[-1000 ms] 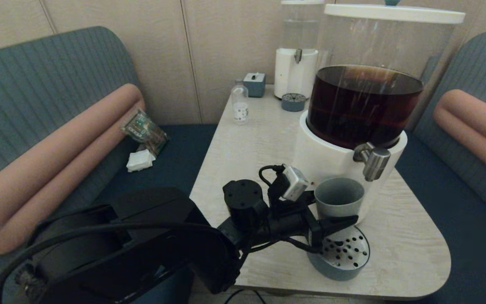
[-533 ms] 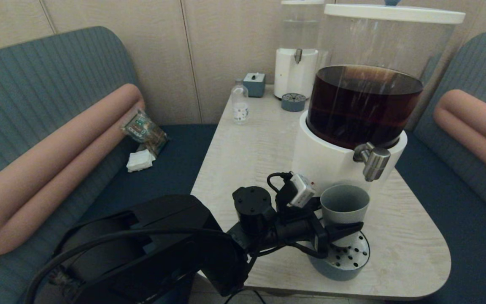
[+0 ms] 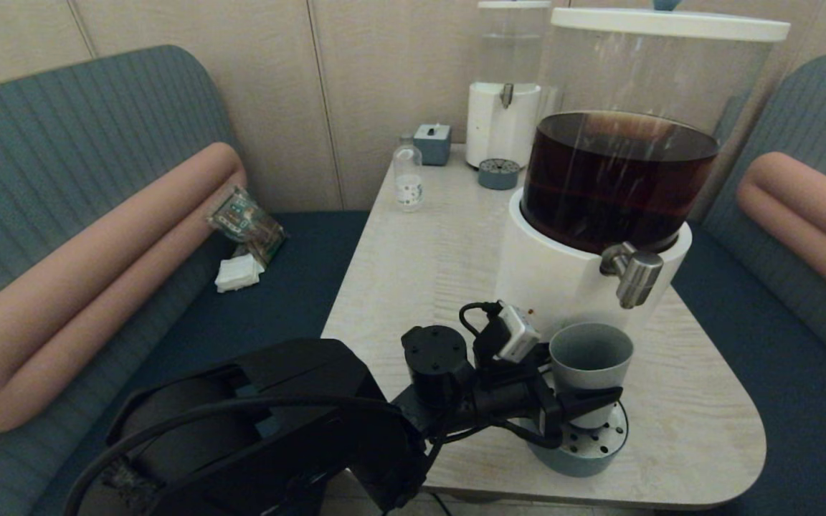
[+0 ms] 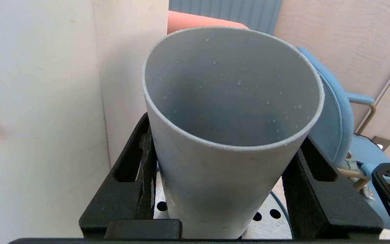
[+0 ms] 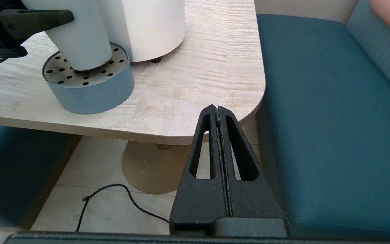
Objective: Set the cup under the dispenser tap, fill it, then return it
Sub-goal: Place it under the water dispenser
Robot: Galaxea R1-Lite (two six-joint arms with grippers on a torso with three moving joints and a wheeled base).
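Left wrist view: we are seeing the two black fingers [image 4: 132, 169] of the left gripper [image 3: 576, 400] clamping the cup [image 3: 589, 373] on both sides. The cup is looking empty inside, with only a few droplets on its wall. Its base is sitting on, or just above, the perforated drip tray [image 3: 585, 448]; we cannot tell if it is touching. In the head view the dispenser tap [image 3: 634, 272] is sitting above and slightly right of the cup's mouth, so we are judging placement as nearly done but not quite centred. Filling and returning are not yet done.

The right gripper [image 5: 220, 159] is parked off the surface [image 3: 427, 251] edge, its fingers pressed together on nothing.

Counting: one cup, two dispensers (the large dark-liquid dispenser [image 3: 599, 215] and the small clear-liquid dispenser [image 3: 505, 107]), two drip trays (second tray [image 3: 499, 173]), one glass bottle [image 3: 407, 176], one small grey box [image 3: 432, 142].
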